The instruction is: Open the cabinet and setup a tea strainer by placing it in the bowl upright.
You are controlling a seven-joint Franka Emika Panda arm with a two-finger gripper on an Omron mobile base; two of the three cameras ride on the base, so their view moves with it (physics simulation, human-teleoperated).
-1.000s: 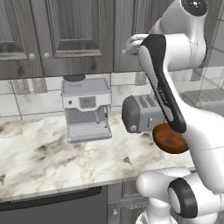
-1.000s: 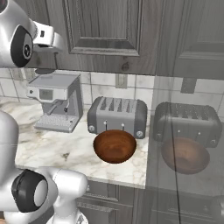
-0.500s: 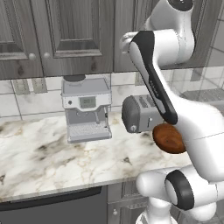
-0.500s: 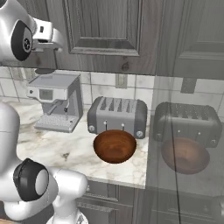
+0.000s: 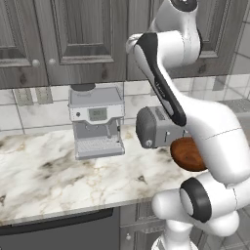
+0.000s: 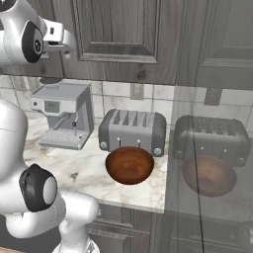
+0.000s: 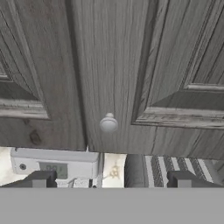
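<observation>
While the gripper (image 7: 109, 180) is facing the cabinet (image 7: 113, 70) front, its two dark fingers (image 7: 37, 179) are standing wide apart at the bottom of the hand view, w/ nothing between them.

L to R in hand view: coffee machine (image 7: 54, 162) is showing just above the left finger, its top below the cabinet's lower edge. Round silver knob (image 7: 108, 123) is sitting above the gap between the fingers, roughly centred, clearly apart from both tips. Door is staying shut; seam btw the two raised-panel doors is running vertically just left of the knob. Slotted top of the grey toaster (image 7: 175, 168) is appearing above and around the right finger.

L to R in right base view: white arm (image 6: 22, 34) is reaching up toward the cabinet (image 6: 118, 34) at upper left; coffee machine (image 6: 64, 113) is standing on the marble counter (image 6: 89, 173); toaster (image 6: 132, 131) is standing beside it; bowl (image 6: 129, 165) is resting on the counter just in front of the toaster, well below the fingers, reddish-brown, upright. Glassy panel at right is mirroring toaster and bowl.

Left base view: coffee machine (image 5: 95, 127), toaster (image 5: 154, 128), bowl (image 5: 188, 154) partly behind the arm. Tea strainer: cannot tell where, w/ cabinet doors closed.
</observation>
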